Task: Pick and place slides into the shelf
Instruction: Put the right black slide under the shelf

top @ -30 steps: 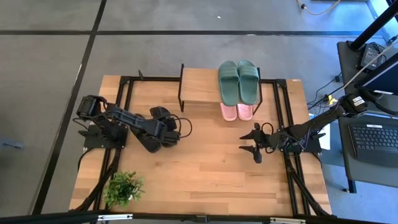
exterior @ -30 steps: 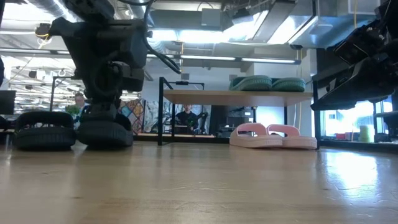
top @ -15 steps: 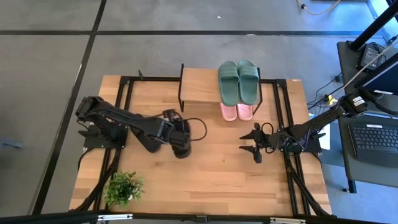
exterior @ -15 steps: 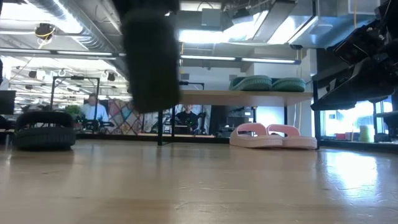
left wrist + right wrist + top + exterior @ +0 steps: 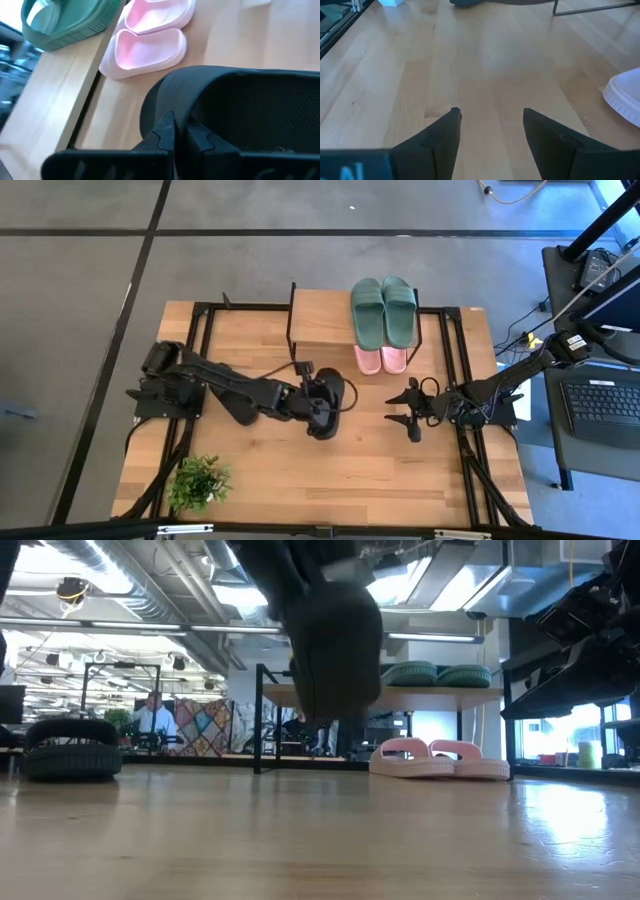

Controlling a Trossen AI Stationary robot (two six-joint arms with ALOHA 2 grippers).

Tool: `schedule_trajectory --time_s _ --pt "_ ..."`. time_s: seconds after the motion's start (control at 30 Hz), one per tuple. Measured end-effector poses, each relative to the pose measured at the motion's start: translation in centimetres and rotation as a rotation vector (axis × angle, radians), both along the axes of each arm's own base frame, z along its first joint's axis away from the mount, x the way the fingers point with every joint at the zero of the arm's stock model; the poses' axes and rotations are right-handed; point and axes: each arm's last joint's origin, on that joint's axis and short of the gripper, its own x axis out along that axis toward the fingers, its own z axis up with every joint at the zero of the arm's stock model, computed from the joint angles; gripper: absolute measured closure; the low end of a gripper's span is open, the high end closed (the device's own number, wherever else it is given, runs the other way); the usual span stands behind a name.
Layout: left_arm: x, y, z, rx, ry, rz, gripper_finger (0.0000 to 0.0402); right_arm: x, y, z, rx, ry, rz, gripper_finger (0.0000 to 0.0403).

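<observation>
Left gripper [image 5: 177, 135] is clamped on the rim of a black slide [image 5: 325, 395], held clear of the tabletop [image 5: 330, 460] mid-table, just in front of the shelf [image 5: 320, 320] (low view shows it hanging in the air, so it's a carry, not a drag). Edge grip likely keeps the sole free for setting down. Green pair [image 5: 384, 310] sits on the shelf's top board, pink pair [image 5: 380, 359] on the lower level poking out the front, so the open spot looks like the left half. Other black slide [image 5: 70, 747] lies on the table off to the side. Right gripper [image 5: 490, 125] waits near the table's right edge, fingers spread, holding nothing.
</observation>
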Motion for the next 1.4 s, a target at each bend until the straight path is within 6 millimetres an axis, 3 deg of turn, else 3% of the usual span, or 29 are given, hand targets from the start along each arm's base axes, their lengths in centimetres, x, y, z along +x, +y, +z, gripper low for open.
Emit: schedule_trajectory --time_s 0.37,0.93,1.27,1.4 --pt "3.3 2.8 -4.1 0.036 -0.048 0.086 0.0399 0.0 0.0 -0.1 -0.001 0.006 -0.001 0.0188" --pt "4.6 6.4 -8.0 0.038 0.018 0.162 0.0399 0.0 0.0 -0.1 -0.002 0.008 0.000 0.0188" --pt "5.1 6.6 -8.4 0.023 -0.014 0.157 0.0397 -0.1 0.0 -0.1 -0.002 0.012 -0.001 0.0188" --pt "5.2 6.6 -8.4 -0.012 -0.027 0.139 0.0377 -0.1 0.0 -0.1 -0.002 0.014 -0.002 0.0188"
